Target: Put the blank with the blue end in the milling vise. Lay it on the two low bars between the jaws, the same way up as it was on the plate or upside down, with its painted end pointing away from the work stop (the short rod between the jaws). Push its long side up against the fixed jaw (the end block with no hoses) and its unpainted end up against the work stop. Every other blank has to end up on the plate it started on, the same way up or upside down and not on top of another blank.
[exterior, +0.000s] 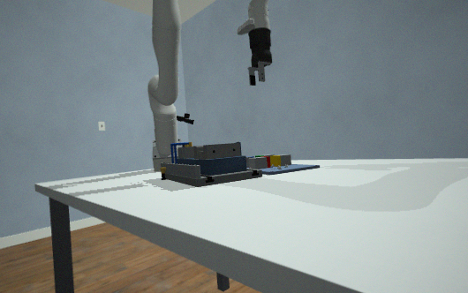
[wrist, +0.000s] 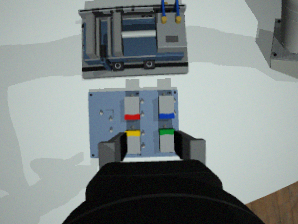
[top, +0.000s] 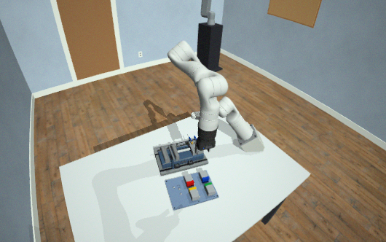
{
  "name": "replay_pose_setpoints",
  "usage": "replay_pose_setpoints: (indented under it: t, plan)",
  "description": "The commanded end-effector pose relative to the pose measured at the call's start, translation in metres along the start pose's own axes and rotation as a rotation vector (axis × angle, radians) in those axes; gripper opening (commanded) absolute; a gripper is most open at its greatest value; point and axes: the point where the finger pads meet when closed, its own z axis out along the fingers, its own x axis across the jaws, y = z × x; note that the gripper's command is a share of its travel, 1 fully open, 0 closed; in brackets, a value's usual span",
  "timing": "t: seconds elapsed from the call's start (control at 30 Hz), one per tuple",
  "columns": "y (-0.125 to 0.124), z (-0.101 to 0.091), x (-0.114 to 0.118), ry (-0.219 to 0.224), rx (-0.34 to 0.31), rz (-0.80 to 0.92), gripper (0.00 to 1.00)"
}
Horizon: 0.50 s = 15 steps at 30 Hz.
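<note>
The blank with the blue end [top: 205,176] [wrist: 166,106] lies on the blue plate [top: 175,197] [wrist: 101,123] [exterior: 304,169], in the row nearer the vise, beside the red-ended blank [top: 188,179] [wrist: 133,107]. The yellow-ended blank [top: 194,193] [wrist: 133,143] and the green-ended blank [top: 210,189] [wrist: 166,141] lie in the other row. The milling vise [top: 178,154] [exterior: 212,165] [wrist: 133,36] stands just behind the plate with nothing between its jaws. My gripper [top: 206,149] [exterior: 257,78] [wrist: 150,141] is open and empty, high above the plate.
Blue and yellow hoses [wrist: 169,8] stick up at one end of the vise. The arm's base [top: 249,140] is mounted at the table's far right. The white table [top: 109,204] reaches well past the plate toward the front.
</note>
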Motion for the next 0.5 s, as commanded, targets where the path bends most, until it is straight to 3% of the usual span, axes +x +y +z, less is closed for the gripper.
replay_pose_setpoints:
  t: [0.0, 0.23, 0.47]
  plan:
    - [0.0, 0.0, 0.0, 0.0, -0.001, -0.001, 1.0]
    - [0.0, 0.0, 0.001, 0.0, -0.001, -0.001, 1.0]
    - [0.028, 0.0, -0.002, 0.0, -0.001, -0.001, 1.0]
